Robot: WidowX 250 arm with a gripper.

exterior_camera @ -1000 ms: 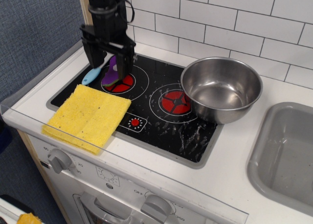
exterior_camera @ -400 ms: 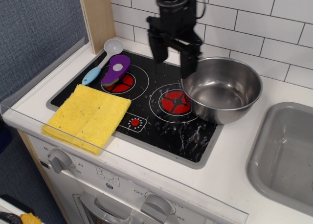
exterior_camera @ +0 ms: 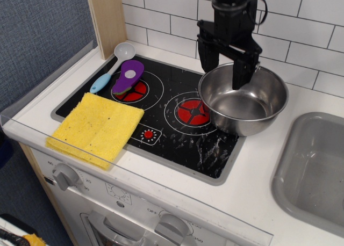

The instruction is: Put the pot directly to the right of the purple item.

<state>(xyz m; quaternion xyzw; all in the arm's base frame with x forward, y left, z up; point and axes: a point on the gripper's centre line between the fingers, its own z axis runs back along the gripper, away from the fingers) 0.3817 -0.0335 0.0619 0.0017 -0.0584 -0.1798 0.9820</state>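
The shiny steel pot (exterior_camera: 244, 103) stands at the right edge of the black stovetop (exterior_camera: 166, 128), partly over the right burner. The purple eggplant-like item (exterior_camera: 127, 76) lies on the left burner, with a white spot and a green end. My gripper (exterior_camera: 221, 63) is open and empty above the pot's back-left rim. One finger (exterior_camera: 206, 55) is outside the rim and the other finger (exterior_camera: 240, 71) is over the pot's inside.
A yellow sponge cloth (exterior_camera: 95, 128) lies at the front left of the stove. A blue-handled white spoon (exterior_camera: 112, 66) lies left of the purple item. A grey sink basin (exterior_camera: 317, 171) is at the right. White tiled wall behind.
My gripper has moved right, from above the purple item on the left burner, across the stove, to the pot's back-left rim. It stays open. The pot and purple item have not moved.
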